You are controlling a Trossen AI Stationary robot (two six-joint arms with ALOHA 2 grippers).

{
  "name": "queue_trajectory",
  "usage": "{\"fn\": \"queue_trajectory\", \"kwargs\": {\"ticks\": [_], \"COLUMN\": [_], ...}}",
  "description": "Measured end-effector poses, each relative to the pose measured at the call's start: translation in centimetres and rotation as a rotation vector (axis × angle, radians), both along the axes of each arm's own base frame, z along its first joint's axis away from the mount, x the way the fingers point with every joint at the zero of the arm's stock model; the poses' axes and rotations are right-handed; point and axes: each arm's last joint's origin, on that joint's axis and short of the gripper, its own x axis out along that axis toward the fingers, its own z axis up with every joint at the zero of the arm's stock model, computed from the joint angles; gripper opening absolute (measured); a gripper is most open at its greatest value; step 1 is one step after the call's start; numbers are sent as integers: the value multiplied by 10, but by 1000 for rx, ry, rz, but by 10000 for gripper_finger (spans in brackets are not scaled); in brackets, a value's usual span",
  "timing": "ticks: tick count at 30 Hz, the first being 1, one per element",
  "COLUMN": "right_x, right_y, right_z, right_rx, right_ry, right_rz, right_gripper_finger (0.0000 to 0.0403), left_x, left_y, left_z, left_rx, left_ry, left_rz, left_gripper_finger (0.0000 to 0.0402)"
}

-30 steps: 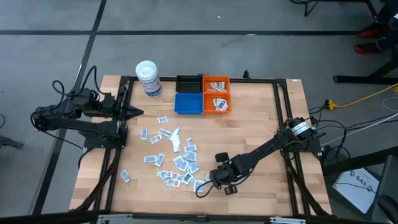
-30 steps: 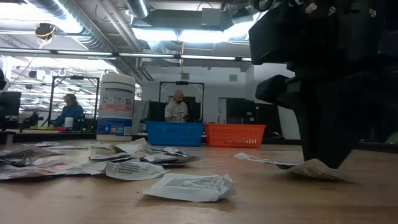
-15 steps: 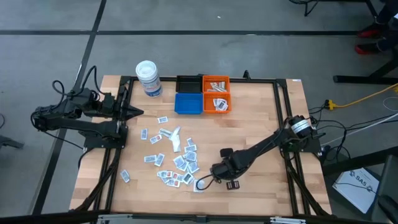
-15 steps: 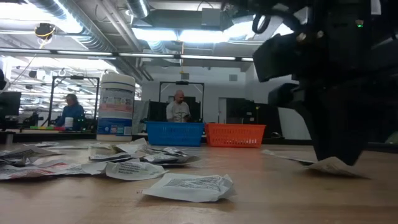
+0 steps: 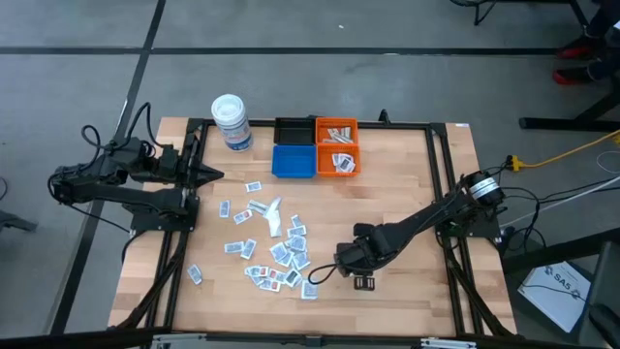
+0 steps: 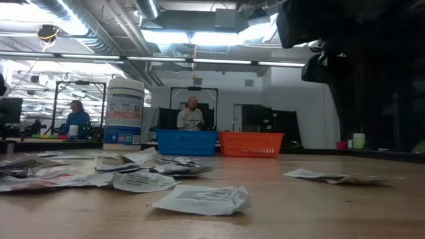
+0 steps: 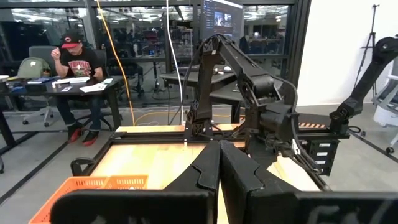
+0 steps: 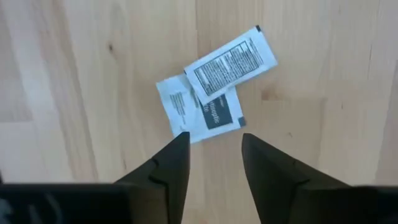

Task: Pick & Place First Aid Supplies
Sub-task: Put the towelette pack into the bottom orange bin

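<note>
Lowest in the high view, the right gripper (image 5: 341, 268) hangs over the wood just right of the scattered first aid supplies (image 5: 274, 243), its jaws apart and holding nothing. Its wrist view looks straight down between the two dark fingers (image 8: 166, 171) at two white sachets (image 8: 217, 82) lying flat on the table (image 5: 407, 184), one overlapping the other, just beyond the fingertips and not touched by them. In the low view the same pair lies at the right of the frame (image 6: 332, 176), with the dark arm raised above it.

The rest of the sachets spread across the lower left centre of the table, a loose cluster running from mid-table towards the near edge, with a few strays farther left.

Farther up, at mid-left of the high view, the left gripper (image 5: 215, 174) waits at the table's left edge, jaws pressed together and empty.

At the far edge of the table stand the blue bin (image 5: 294, 161), the orange bin (image 5: 336, 146) holding several sachets, and a black bin (image 5: 294, 130), all touching one another. Left of them stands the white tub (image 5: 232, 122).

Beyond the table, the low view shows two seated people (image 6: 190, 114) in the room behind.
</note>
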Motion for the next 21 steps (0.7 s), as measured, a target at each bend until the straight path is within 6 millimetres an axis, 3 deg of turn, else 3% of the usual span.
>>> {"fn": "queue_trajectory", "kwargs": {"ticks": [11,21], "right_x": [0,-13], "right_y": [38,53], "right_z": [-14,-22], "right_rx": [26,-233], "right_ry": [-89,-156], "right_rz": [92,118], "right_gripper_finger": [142,142], "left_x": [0,0], "left_y": [0,0], "left_z": [0,0], "left_rx": [0,0], "left_ry": [1,0], "left_rz": [0,0], "left_gripper_finger": [4,4]}}
